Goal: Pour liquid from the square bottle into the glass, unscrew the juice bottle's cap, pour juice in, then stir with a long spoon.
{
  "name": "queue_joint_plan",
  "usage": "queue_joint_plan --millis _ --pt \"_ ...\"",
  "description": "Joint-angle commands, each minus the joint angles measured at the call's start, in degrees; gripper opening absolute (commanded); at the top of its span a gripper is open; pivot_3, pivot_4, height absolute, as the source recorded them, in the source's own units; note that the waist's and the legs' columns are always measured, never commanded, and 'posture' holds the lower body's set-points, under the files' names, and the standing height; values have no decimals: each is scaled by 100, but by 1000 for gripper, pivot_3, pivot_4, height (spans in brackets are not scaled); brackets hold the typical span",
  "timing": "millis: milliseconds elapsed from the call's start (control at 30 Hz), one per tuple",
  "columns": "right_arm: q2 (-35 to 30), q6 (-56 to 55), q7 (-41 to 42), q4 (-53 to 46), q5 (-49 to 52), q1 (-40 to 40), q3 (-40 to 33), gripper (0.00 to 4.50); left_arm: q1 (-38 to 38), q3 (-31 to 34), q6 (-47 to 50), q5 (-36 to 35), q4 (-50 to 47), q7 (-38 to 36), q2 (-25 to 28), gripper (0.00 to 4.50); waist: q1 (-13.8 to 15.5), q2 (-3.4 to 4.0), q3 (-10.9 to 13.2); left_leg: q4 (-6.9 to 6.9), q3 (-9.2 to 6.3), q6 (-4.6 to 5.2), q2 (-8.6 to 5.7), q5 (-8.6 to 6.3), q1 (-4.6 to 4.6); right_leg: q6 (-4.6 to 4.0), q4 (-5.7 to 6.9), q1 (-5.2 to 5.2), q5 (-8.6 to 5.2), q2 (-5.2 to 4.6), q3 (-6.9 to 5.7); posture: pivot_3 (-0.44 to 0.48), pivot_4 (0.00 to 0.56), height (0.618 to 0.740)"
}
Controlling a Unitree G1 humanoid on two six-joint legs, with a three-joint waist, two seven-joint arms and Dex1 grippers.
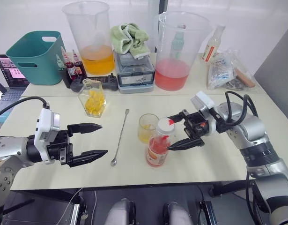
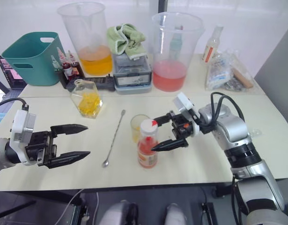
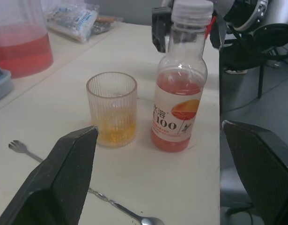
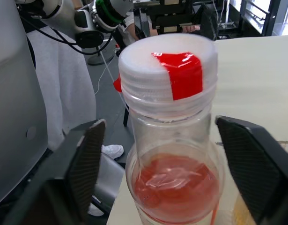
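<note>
The juice bottle stands upright near the table's front, holding pink-red juice. Its white cap is on and carries a strip of red tape. My right gripper is open, one finger on each side of the bottle's neck with gaps showing. The ribbed glass stands just behind and left of the bottle, with a little yellow liquid at the bottom. The long spoon lies flat left of the glass. The square bottle sits farther back left. My left gripper hovers open left of the spoon, empty.
Along the back stand a teal bin, a big jug of orange fluid, a grey box with a green cloth, a big jug of pink fluid, a slim bottle and plastic bags. A laptop sits far left.
</note>
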Motion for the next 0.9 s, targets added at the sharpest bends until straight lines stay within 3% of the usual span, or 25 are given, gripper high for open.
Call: queue_joint_plan --millis 33,100,167,367,567,700,900 --pt "24 -72 269 -193 173 80 -159 2283 -100 53 -10 -141 -159 34 63 4500 2 0 0 0 0 0 0 0 0 0 0 0 0 0 0 0 150 739" --pt "53 -59 262 -301 89 188 -270 1655 -135 16 18 -192 -152 49 52 4500 9 0 0 -1 0 0 -1 0 0 0 2 0 0 0 -1 0 150 739" --pt "53 -21 231 -410 63 282 -368 1332 -174 -45 12 -182 -134 59 36 4500 10 0 0 -1 0 0 -1 0 0 0 3 -1 0 1 -1 0 150 739" --pt "-153 528 -359 -1316 429 653 -966 1272 -452 -420 -102 -84 84 -59 -45 4500 29 1 1 -2 1 0 -1 0 -1 0 2 0 0 1 -3 0 150 739" --pt "-344 1324 -2090 -2695 870 1350 -1937 1264 -876 -922 -277 73 496 -348 -172 4500 32 0 1 -2 2 -3 -1 -1 -1 0 2 -1 0 0 0 0 150 739" --pt "-116 1517 -3482 -3679 964 2099 -2473 1254 -1249 -1295 -435 256 877 -601 -318 4500 60 -1 0 -2 2 -3 0 -1 -1 0 4 -2 0 0 -1 0 150 739" --pt "128 1627 -4684 -4494 1001 2846 -2626 1246 -1571 -1553 -560 437 1190 -807 -475 4500 44 -2 1 -2 6 0 0 1 -3 1 2 -3 0 2 1 0 150 739"
